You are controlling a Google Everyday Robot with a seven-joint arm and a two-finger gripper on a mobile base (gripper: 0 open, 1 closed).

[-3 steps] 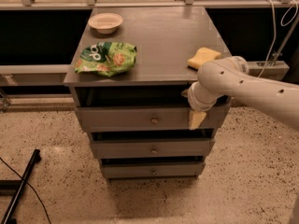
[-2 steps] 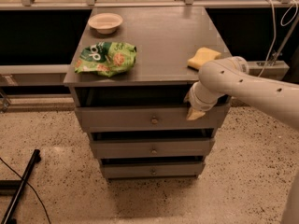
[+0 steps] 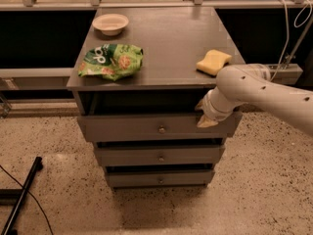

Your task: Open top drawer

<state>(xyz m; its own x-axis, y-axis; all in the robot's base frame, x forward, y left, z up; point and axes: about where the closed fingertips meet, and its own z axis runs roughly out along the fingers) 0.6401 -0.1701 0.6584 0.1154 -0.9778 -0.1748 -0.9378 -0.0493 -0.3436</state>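
The top drawer (image 3: 122, 128) is the widest of three grey drawers, with a small round metal knob (image 3: 162, 129) at its centre. Its front stands a little out from the cabinet, with a dark gap above it. My gripper (image 3: 204, 114) is at the right end of the drawer's top edge, reaching into that gap, on the end of the white arm (image 3: 264, 89) that comes in from the right. The two narrower drawers (image 3: 159, 156) sit below, also slightly stepped.
On the cabinet top (image 3: 171, 38) lie a green snack bag (image 3: 111, 60), a small pale bowl (image 3: 110, 23) and a yellow sponge (image 3: 213, 61). A black pole (image 3: 19, 199) lies on the speckled floor at the left. Cables (image 3: 288, 33) hang at the right.
My gripper has shifted slightly at the top drawer's right upper edge. The drawer front has come out slightly.
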